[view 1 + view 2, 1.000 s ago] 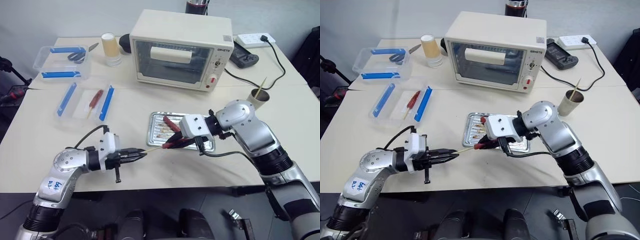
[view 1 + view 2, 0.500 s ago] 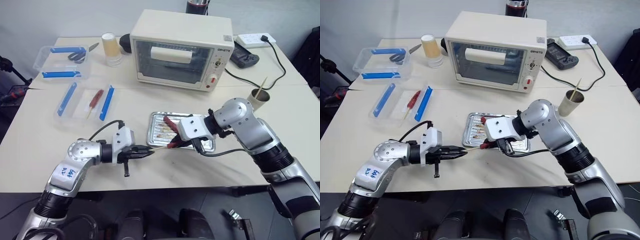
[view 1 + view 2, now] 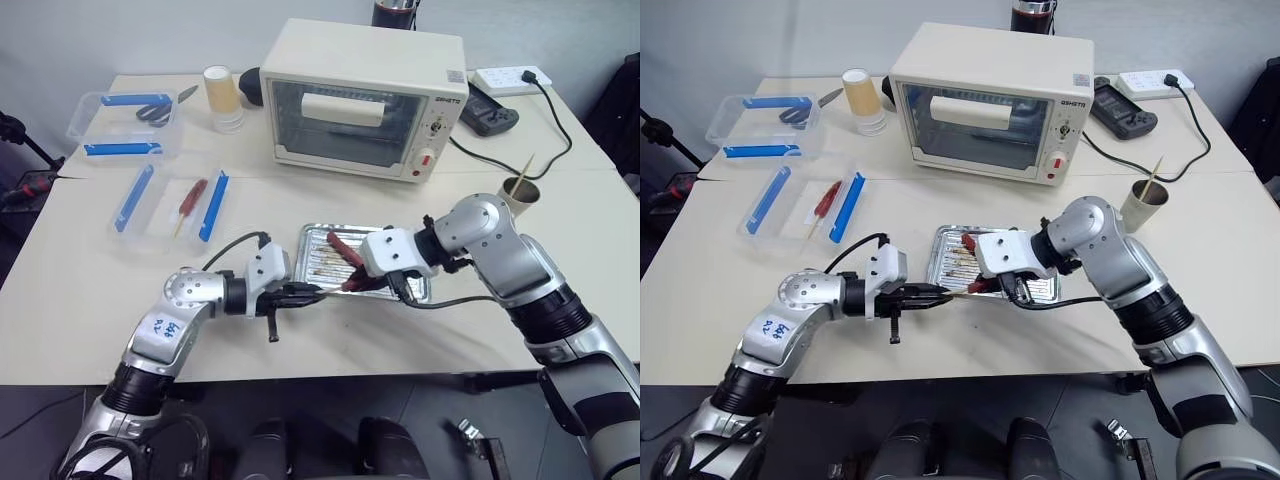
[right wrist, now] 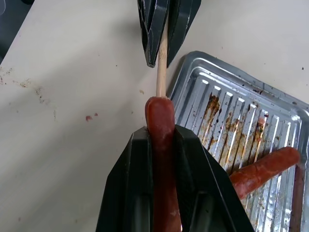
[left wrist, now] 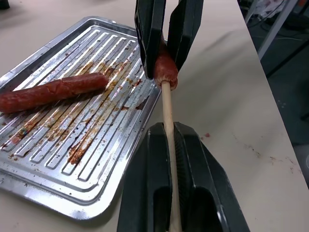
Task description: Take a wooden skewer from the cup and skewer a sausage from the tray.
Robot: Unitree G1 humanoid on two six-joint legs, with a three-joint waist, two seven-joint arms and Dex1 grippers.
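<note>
My left gripper (image 3: 310,292) is shut on the wooden skewer (image 5: 167,111), just off the near left corner of the silver tray (image 3: 318,264). The skewer's tip is stuck into the end of a reddish-brown sausage (image 4: 161,121). My right gripper (image 3: 352,283) is shut on that sausage and holds it over the tray's front edge. The two grippers point at each other, tips a short way apart. A second sausage (image 3: 343,246) lies in the tray. The paper cup (image 3: 519,197) stands at the right with a skewer (image 3: 527,168) sticking out of it.
A cream toaster oven (image 3: 360,95) stands behind the tray. Clear plastic boxes with blue clips (image 3: 125,122) sit at the far left, one (image 3: 172,205) holding a skewered sausage. A yellow-tan cup (image 3: 218,95) and a power strip (image 3: 510,77) are at the back.
My left gripper has moved right toward the right gripper, carrying the skewer, so less stick shows between them. The right gripper has stayed over the tray's front edge.
</note>
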